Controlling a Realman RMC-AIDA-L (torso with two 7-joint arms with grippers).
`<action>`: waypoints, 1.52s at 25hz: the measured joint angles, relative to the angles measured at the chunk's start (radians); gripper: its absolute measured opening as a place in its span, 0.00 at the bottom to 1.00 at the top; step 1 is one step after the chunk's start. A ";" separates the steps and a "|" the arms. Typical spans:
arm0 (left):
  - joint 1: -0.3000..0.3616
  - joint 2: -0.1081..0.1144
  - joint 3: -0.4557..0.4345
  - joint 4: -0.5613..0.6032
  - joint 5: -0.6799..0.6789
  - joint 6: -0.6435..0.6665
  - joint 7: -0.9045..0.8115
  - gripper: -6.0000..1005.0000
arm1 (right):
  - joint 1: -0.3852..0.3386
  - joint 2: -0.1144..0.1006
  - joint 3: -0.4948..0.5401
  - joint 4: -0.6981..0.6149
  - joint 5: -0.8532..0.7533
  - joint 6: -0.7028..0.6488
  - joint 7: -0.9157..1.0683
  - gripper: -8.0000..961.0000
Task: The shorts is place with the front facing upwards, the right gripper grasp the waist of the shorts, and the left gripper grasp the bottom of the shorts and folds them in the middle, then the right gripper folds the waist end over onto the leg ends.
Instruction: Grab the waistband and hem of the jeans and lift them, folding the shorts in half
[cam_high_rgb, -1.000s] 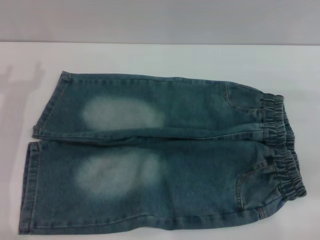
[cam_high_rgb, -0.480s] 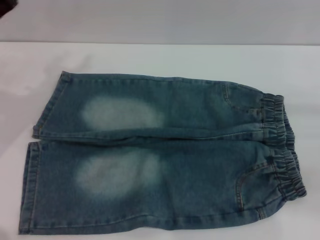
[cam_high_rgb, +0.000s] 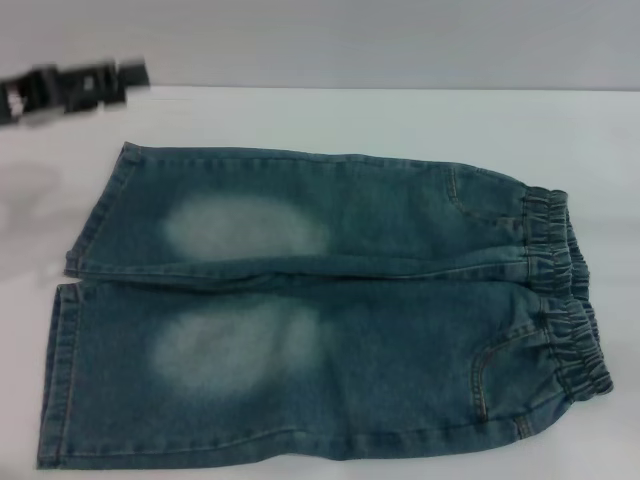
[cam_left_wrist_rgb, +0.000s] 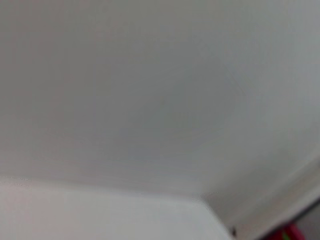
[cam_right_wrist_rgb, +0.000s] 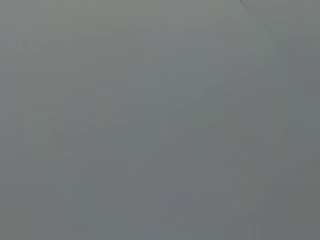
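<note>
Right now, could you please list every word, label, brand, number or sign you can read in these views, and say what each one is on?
None can be read.
The shorts: plain denim, no tag or brand visible.
The left gripper: a blurred streak at the far left of the table; any marking is unreadable.
Both wrist views: blank surfaces, no text.

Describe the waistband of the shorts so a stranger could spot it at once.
On the white table lie blue-green denim shorts, spread flat. Follow them to their right end: the waistband is the puckered, gathered elastic strip there, unlike the straight, flat stitched hems at the left end.
</note>
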 joint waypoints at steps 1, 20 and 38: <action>0.002 0.001 -0.026 0.001 0.045 0.022 -0.024 0.84 | 0.001 -0.004 0.000 -0.001 0.000 0.011 0.000 0.59; 0.064 0.012 -0.196 -0.021 0.575 0.338 -0.253 0.84 | 0.060 -0.057 -0.002 0.012 -0.002 0.143 -0.030 0.60; 0.164 -0.019 -0.240 -0.034 0.737 0.330 -0.308 0.84 | 0.092 -0.059 -0.009 0.016 -0.003 0.178 -0.081 0.59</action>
